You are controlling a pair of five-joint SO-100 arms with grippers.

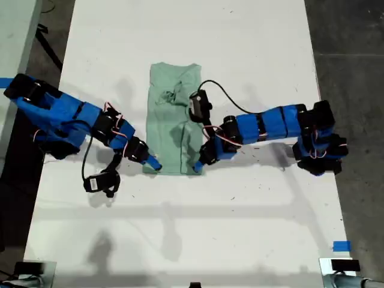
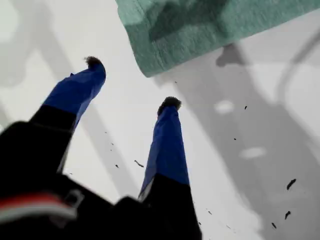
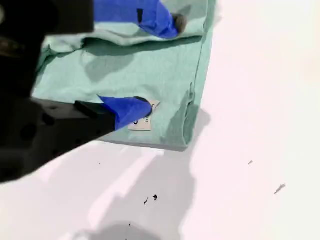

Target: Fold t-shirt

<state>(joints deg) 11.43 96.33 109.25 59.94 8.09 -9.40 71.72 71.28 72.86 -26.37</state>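
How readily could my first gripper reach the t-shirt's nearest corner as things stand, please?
Probably easily: my first gripper is open over bare table, and the t-shirt corner lies just ahead with nothing between.

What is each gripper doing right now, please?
My first gripper: open, empty, just off the t-shirt corner.
My second gripper: open, jaws over the t-shirt's edge, gripping nothing.
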